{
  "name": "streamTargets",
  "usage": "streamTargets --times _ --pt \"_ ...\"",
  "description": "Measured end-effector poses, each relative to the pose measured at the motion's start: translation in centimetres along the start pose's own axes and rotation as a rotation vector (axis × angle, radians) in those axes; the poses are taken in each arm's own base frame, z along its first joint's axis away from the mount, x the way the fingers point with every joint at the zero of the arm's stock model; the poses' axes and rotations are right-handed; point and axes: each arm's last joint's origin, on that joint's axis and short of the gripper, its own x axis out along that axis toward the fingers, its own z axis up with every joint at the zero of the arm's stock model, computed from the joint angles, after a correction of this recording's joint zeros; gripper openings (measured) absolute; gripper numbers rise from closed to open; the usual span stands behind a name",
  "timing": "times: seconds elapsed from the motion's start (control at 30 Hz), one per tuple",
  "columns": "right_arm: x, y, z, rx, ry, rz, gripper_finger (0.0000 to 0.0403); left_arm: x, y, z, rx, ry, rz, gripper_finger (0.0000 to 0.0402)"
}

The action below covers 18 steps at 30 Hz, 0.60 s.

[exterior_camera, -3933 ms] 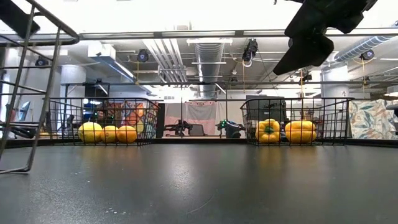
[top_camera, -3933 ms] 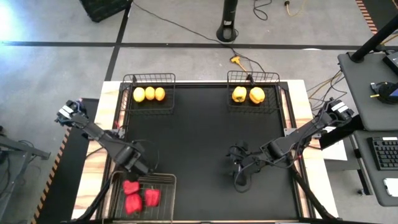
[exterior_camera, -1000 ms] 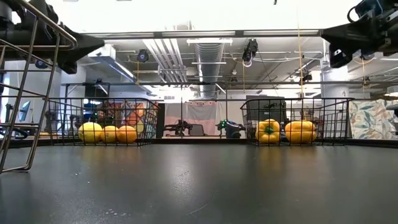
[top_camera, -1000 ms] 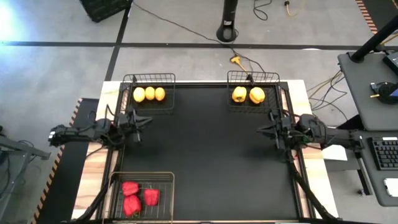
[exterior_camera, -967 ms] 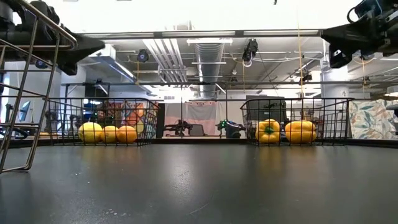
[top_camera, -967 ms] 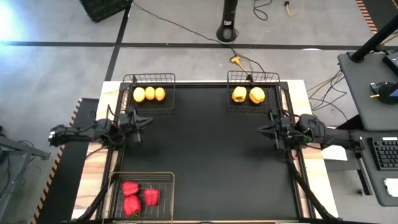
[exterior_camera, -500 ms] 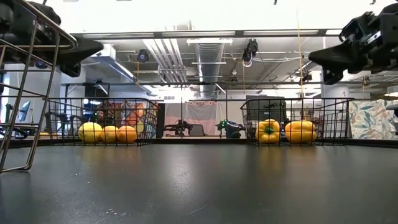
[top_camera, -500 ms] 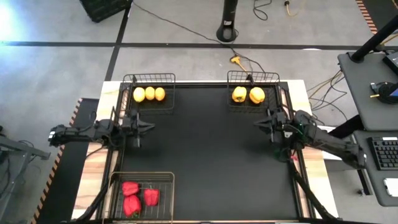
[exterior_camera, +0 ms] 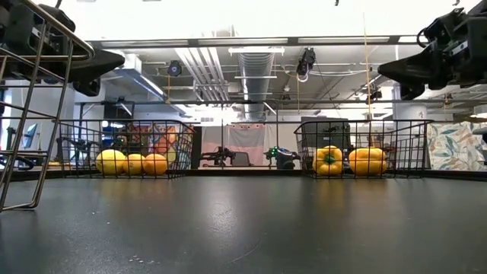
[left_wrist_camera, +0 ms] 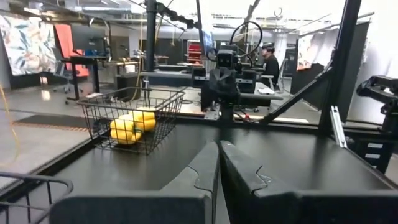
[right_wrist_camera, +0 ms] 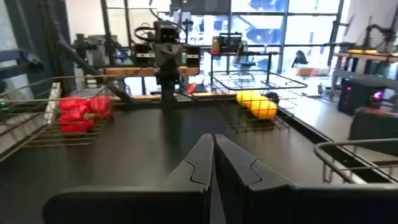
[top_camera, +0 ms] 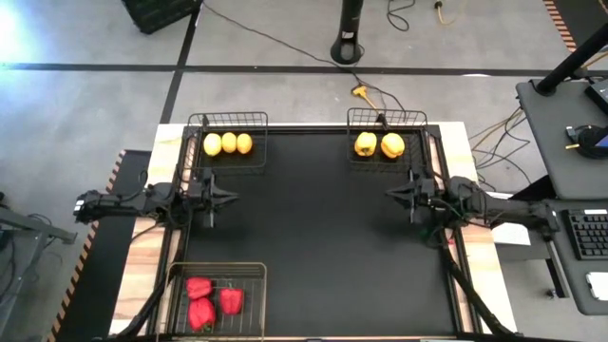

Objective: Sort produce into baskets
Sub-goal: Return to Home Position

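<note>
Three yellow-orange citrus fruits (top_camera: 228,143) lie in the far-left wire basket (top_camera: 228,116). Two yellow peppers (top_camera: 379,144) lie in the far-right basket (top_camera: 387,111). Three red peppers (top_camera: 211,299) lie in the near-left basket (top_camera: 218,269). My left gripper (top_camera: 231,195) hovers shut above the table's left side, pointing toward the right (left_wrist_camera: 219,155). My right gripper (top_camera: 388,193) hovers shut above the right side, pointing toward the left (right_wrist_camera: 212,149). Neither gripper holds anything. In the low view the left gripper (exterior_camera: 114,59) and the right gripper (exterior_camera: 388,70) hang high over the mat.
The black mat (top_camera: 313,247) lies bare between the two grippers. A pole base (top_camera: 350,47) and cables lie on the floor beyond the far edge. A desk with a keyboard (top_camera: 584,233) stands right of the table.
My right gripper has reached a little toward the table's left edge and sunk slightly, still shut. My left gripper has hardly moved. The produce and baskets have stayed in place.
</note>
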Motion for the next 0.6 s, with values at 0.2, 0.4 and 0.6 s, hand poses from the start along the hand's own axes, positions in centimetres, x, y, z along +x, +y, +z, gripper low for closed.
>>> streamTargets --times 0.2,0.4,0.6 --pt "0.1 0.0 -0.4 0.002 0.045 -0.01 0.0009 0.0 0.0 0.0 0.014 0.0 0.0 0.0" --pt "0.2 -0.2 -0.7 0.008 0.078 -0.065 0.0009 0.2 0.1 -0.7 0.035 0.077 0.029 0.0" --pt "0.3 -0.2 -0.9 -0.122 0.099 -0.06 0.0009 0.5 0.0 -1.1 0.075 0.133 0.029 0.0"
